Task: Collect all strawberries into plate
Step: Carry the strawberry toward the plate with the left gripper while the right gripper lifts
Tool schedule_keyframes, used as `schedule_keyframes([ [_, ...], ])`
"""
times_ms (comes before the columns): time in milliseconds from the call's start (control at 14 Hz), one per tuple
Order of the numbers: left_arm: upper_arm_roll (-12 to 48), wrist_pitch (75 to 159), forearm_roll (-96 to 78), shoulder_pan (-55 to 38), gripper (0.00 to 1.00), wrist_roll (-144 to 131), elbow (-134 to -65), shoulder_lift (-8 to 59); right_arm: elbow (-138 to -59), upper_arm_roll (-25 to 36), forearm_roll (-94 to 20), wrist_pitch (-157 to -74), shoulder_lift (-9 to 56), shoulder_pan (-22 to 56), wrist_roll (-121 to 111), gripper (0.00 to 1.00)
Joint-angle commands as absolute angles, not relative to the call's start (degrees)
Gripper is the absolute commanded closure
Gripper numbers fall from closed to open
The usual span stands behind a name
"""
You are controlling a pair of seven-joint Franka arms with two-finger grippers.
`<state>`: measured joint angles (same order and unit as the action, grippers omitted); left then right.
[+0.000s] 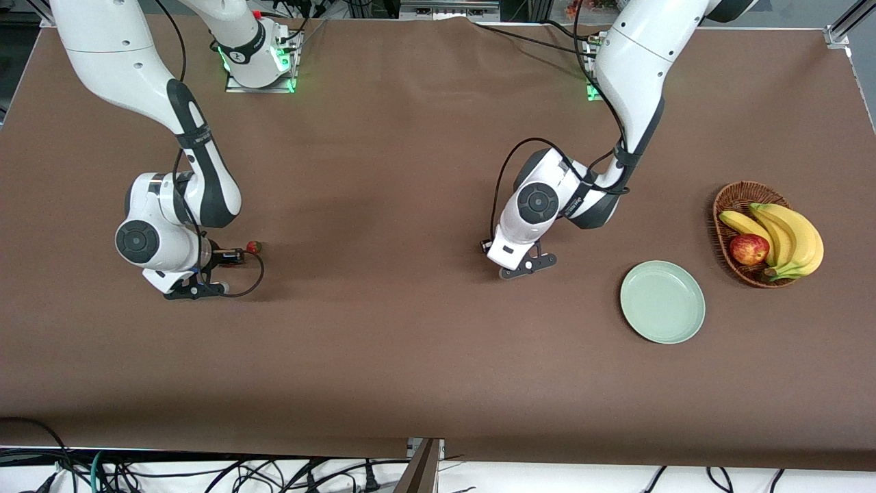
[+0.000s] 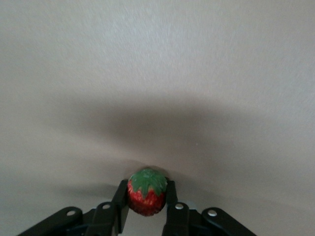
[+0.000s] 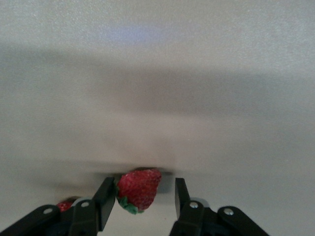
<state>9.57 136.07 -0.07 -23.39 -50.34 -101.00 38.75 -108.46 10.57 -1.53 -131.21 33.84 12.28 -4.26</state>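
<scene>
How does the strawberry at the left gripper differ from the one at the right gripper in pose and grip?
The left gripper is shut on the upright strawberry, both fingers touching it; the right gripper is open around the tilted strawberry, which touches one finger, with a gap to the other. The upright strawberry turns its green top toward the wrist camera; the tilted strawberry's leaves point aside. Both are small and red.
</scene>
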Motion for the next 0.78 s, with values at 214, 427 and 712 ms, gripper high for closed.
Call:
schedule_keyframes([
  [214, 9.5, 124.0, 1.1, -16.0, 0.96, -42.5, -100.5, 32.0, -109.6, 10.5, -2.3, -131.8, 31.6, 12.4, -3.8, 0.79],
  [427, 9.2, 118.8, 1.1, -10.7, 0.95, -31.2, -100.5, 30.0, -103.1, 9.9, -5.2, -131.4, 32.5, 13.1, -4.1, 0.8],
  [712, 9.0, 117.8, 1.2, -2.4, 0.94, -13.9, -100.5, 29.6, -92.7, 4.9, -7.4, -131.4, 37.9, 15.5, 5.3, 0.8],
])
